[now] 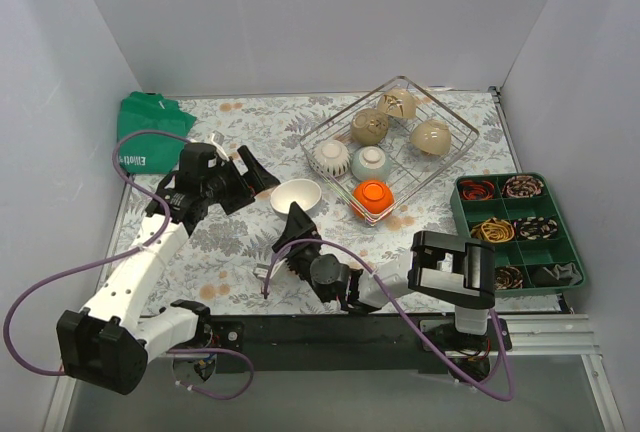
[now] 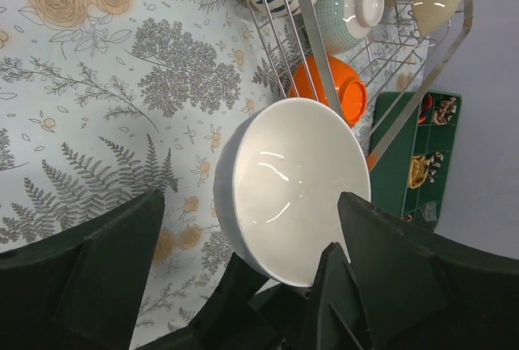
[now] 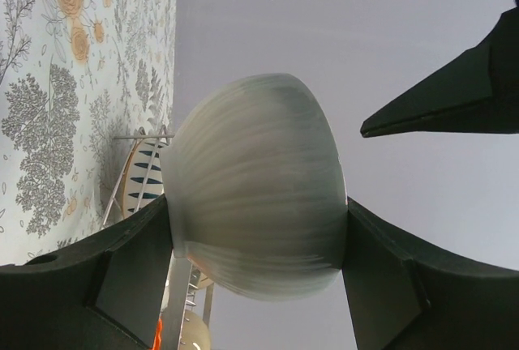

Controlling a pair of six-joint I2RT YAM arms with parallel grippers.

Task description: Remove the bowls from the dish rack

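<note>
The white bowl (image 1: 296, 195) is clamped between the right fingers (image 3: 130, 269) just beside the rack (image 1: 350, 109), with the left fingers (image 2: 105, 261) spread wide around it. If nudged by them, it could be slid off its glossy, curved wall and dropped onto the desk (image 1: 230, 252).

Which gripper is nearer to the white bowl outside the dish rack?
Right. The right gripper has the white bowl clamped between its fingers, reaching up from the near side. The left gripper is open just to the bowl's left, facing it.
</note>
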